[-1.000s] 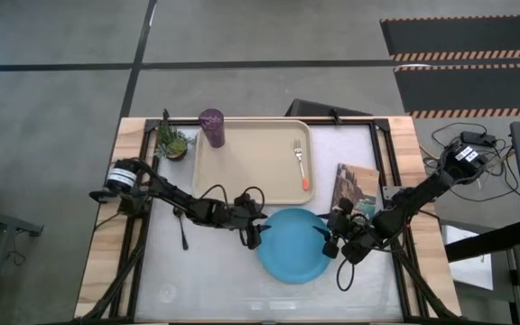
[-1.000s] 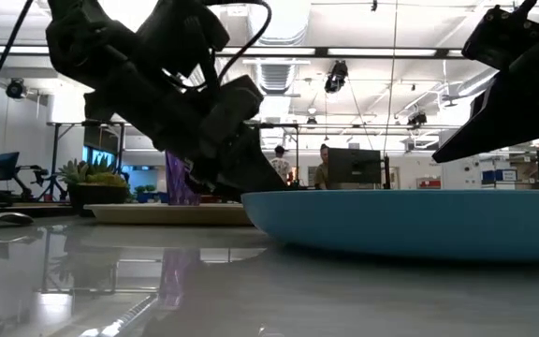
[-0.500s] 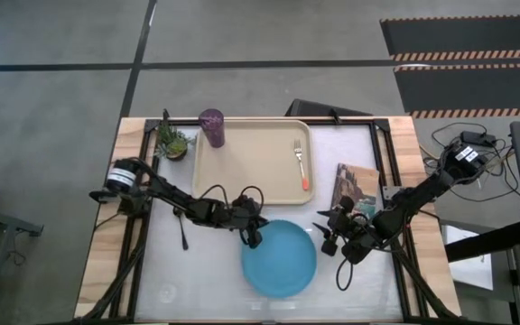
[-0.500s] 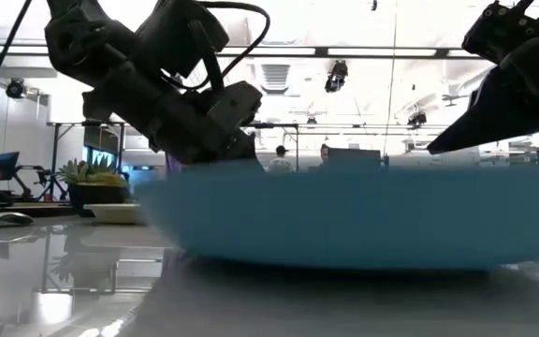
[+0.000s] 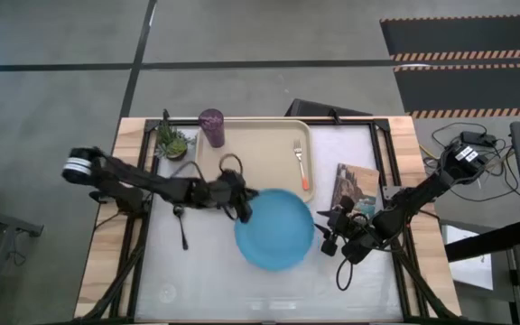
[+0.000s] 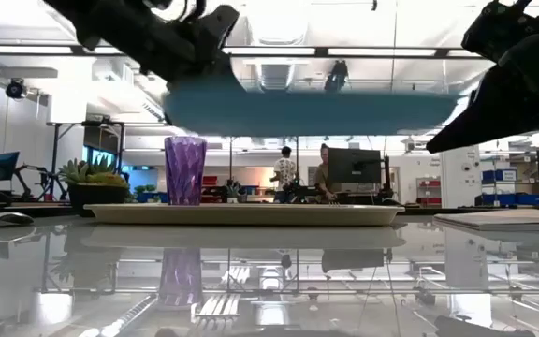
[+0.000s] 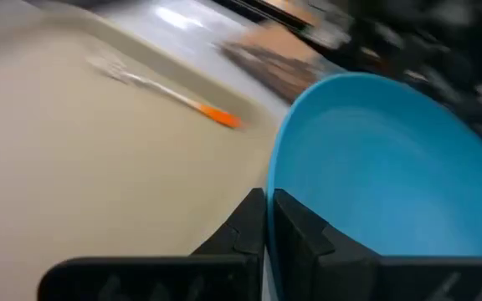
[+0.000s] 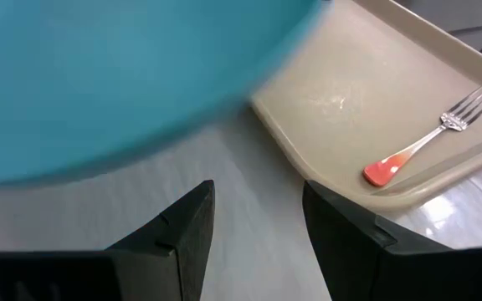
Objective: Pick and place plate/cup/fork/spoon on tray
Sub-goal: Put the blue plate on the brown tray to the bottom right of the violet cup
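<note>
The sky-blue plate point(image 5: 276, 231) hangs in the air over the table and the near right corner of the beige tray point(image 5: 242, 167), with my left gripper point(image 5: 242, 206) shut on its left rim. In the low view the plate point(image 6: 316, 110) is high above the table. The purple cup point(image 5: 211, 126) stands at the tray's far left corner. The orange-handled fork point(image 5: 301, 162) lies inside the tray on the right. The dark spoon point(image 5: 181, 226) lies on the table left of the tray. My right gripper point(image 5: 329, 236) stands open just right of the plate, touching nothing. My left gripper pinches the plate's left rim point(image 7: 272, 188) between its two fingers, one on each face of the rim. The fingers slant down from the table's left. The plate is lifted clear of the table and hangs nearly level, stretching away from the fingers.
A small green potted plant point(image 5: 171, 142) stands left of the cup. A dark-covered book point(image 5: 357, 188) lies right of the tray. People and desks show in the room behind the table in the low view.
My left gripper has taken hold of the plate's left rim, then risen and gone toward the tray. The plate first slid a little toward the table's near left, then was lifted clear, and now overlaps the tray's near right corner.
</note>
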